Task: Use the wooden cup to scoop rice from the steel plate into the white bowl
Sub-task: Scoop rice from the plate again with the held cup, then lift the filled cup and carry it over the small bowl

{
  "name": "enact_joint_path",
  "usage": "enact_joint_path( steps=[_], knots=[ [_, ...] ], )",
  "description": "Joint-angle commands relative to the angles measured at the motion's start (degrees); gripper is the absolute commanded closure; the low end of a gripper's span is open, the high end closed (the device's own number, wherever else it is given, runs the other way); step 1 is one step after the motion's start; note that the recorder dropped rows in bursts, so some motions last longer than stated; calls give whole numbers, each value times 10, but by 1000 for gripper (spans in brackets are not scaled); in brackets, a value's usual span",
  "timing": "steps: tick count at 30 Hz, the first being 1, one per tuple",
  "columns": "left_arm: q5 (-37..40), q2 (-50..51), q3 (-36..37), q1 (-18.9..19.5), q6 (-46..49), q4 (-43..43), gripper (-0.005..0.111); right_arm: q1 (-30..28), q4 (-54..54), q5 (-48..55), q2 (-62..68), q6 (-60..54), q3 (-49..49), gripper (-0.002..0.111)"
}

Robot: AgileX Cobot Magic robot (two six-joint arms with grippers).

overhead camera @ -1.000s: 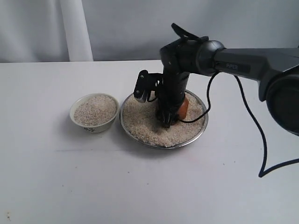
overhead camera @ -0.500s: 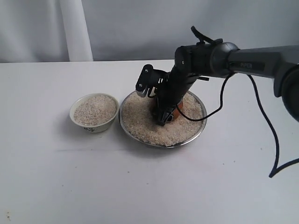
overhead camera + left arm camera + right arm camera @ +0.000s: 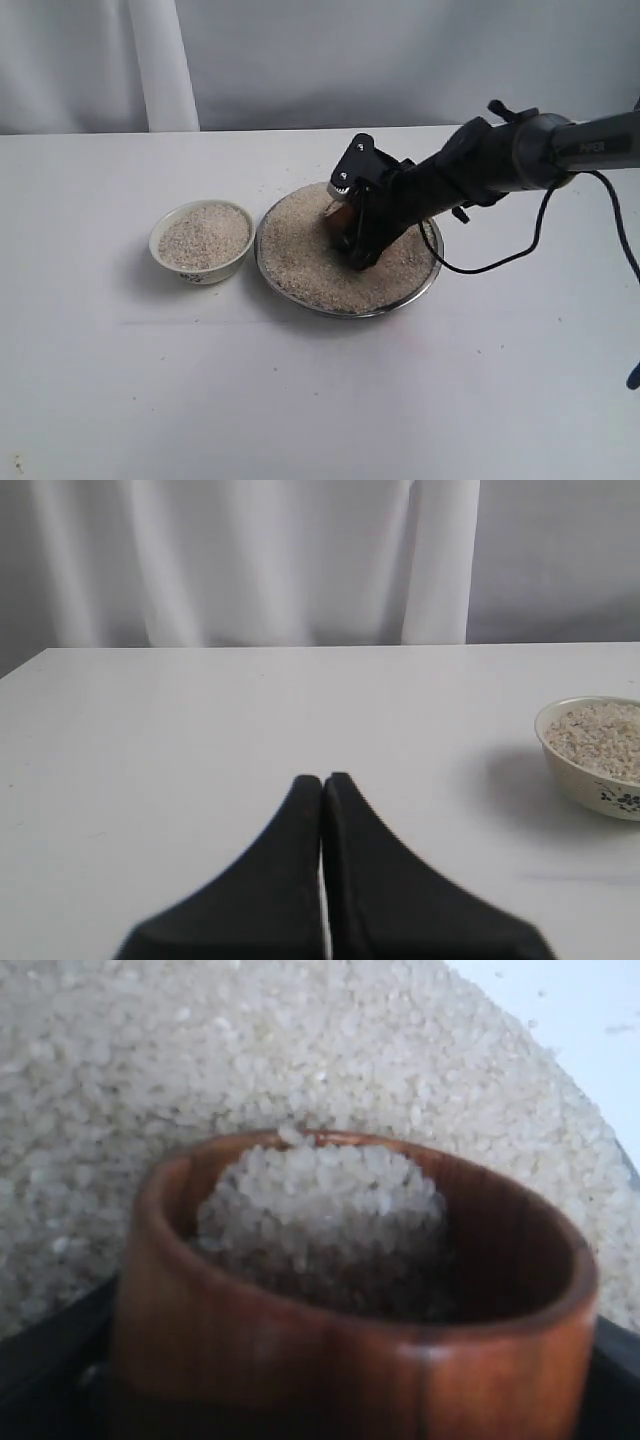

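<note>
Right gripper (image 3: 352,232): clenched on the wooden cup (image 3: 340,214), 1 black finger (image 3: 45,1345) pressed to each side of the cup's wall. In the right wrist view the cup (image 3: 350,1360) fills the near field, tilted, its reddish-brown rim whole and its dark inside partly loaded with rice (image 3: 320,1200) heaped against 1 inner side. The cup's far lip looks to meet the bed of grains behind it; whether its base rests on them cannot be told. Cup sits over the middle of the steel plate (image 3: 350,313), slightly toward the far side, mostly hidden by the gripper in the exterior view. The plate carries a broad, fairly even layer of rice (image 3: 300,255) out to its raised rim. The right arm (image 3: 500,160) reaches in low from the right, with a black cable (image 3: 490,265) looping from it onto the table (image 3: 300,400). The white bowl (image 3: 205,270) stands just left of the plate, close but apart, filled with rice (image 3: 203,235) nearly to its brim. Left gripper (image 3: 322,790): jaws pressed together, grasping nothing, held over bare table well left of the bowl (image 3: 590,790). A pale curtain (image 3: 160,60) hangs beyond the table's far edge.
</note>
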Motion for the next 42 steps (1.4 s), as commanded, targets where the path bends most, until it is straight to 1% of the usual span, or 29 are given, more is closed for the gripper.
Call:
enact_joint_path(
  steps=[1, 7, 10, 23, 33, 37, 42],
  knots=[
    [-3, -1, 1, -1, -2, 0, 107, -5, 105, 46, 22, -146, 50, 108],
    [-3, -1, 1, -1, -2, 0, 107, -6, 266, 71, 19, -275, 53, 108],
    [-3, -1, 1, -1, -2, 0, 107, -6, 322, 93, 8, -320, 53, 108],
    [-3, -1, 1, -1, -2, 0, 107, -6, 340, 95, -79, -317, 53, 108],
    [-3, -1, 1, -1, -2, 0, 107, -5, 353, 124, -136, -316, 53, 108],
    [-3, -1, 1, -1, -2, 0, 107, 16, 353, 80, -155, -314, 51, 108],
    [-3, -1, 1, -1, -2, 0, 107, 71, 319, -45, -155, -296, 22, 108]
  ],
)
